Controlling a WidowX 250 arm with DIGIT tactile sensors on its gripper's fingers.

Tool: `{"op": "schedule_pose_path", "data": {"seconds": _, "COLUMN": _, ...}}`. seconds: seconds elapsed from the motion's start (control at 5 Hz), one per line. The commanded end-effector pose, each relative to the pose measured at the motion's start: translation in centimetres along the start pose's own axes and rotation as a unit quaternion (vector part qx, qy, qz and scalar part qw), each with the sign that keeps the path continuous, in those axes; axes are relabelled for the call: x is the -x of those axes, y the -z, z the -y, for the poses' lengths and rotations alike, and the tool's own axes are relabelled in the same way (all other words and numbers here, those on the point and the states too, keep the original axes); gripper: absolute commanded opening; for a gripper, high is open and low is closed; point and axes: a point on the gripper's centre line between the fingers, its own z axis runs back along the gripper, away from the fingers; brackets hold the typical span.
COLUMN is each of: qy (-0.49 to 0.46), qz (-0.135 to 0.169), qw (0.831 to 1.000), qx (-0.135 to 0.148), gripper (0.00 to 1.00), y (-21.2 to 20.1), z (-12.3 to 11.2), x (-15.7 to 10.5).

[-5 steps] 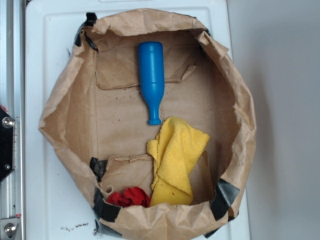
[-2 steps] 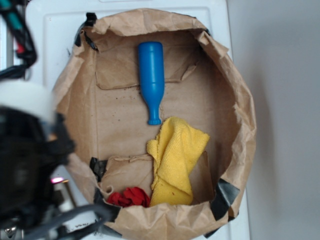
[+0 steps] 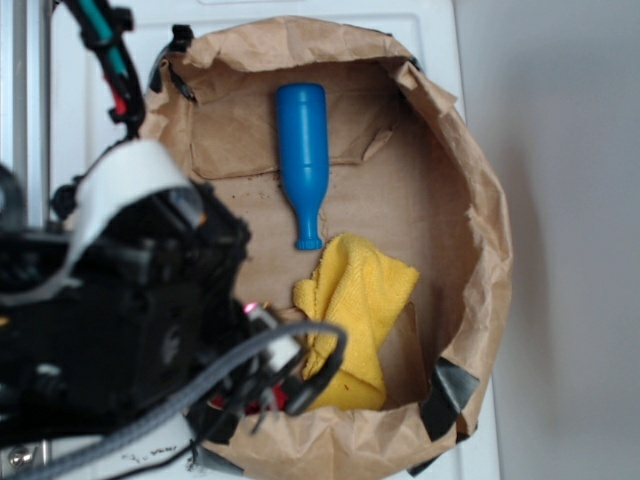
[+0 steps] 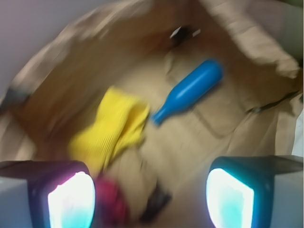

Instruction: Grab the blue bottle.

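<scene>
The blue bottle point(image 3: 303, 159) lies flat on the floor of the brown paper bag point(image 3: 470, 200) in the exterior view, its neck pointing at the yellow cloth point(image 3: 352, 300), cap just short of the cloth's edge. The robot arm point(image 3: 120, 320) looms blurred over the bag's near-left part, well apart from the bottle; its gripper cannot be made out here. In the wrist view, blurred, the gripper point(image 4: 151, 198) stands wide open with nothing between its two fingers point(image 4: 71, 199), and the blue bottle point(image 4: 190, 90) lies well ahead of them, the yellow cloth point(image 4: 111, 126) and a red item point(image 4: 111, 202) nearer. Judging from this, nothing is grasped yet: the approach, descent and closing all remain.
</scene>
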Motion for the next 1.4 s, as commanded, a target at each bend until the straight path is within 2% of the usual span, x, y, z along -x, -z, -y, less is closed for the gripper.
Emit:
{"op": "schedule_pose_path", "data": {"seconds": 0.0, "qy": -0.085, "qz": -0.025, "qw": 0.993, "qx": -0.083, "gripper": 1.0, "y": 3.7, "z": -2.3, "x": -3.8}}
{"op": "schedule_pose_path", "data": {"seconds": 0.2, "qy": -0.105, "qz": -0.061, "qw": 0.986, "qx": -0.114, "gripper": 1.0, "y": 5.2, "z": -3.6, "x": -4.5}}
{"op": "schedule_pose_path", "data": {"seconds": 1.0, "qy": -0.105, "qz": -0.061, "qw": 0.986, "qx": -0.114, "gripper": 1.0, "y": 5.2, "z": -3.6, "x": -4.5}}
{"op": "schedule_pose_path", "data": {"seconds": 1.2, "qy": -0.092, "qz": -0.036, "qw": 0.989, "qx": -0.111, "gripper": 1.0, "y": 10.4, "z": -3.4, "x": -4.0}}
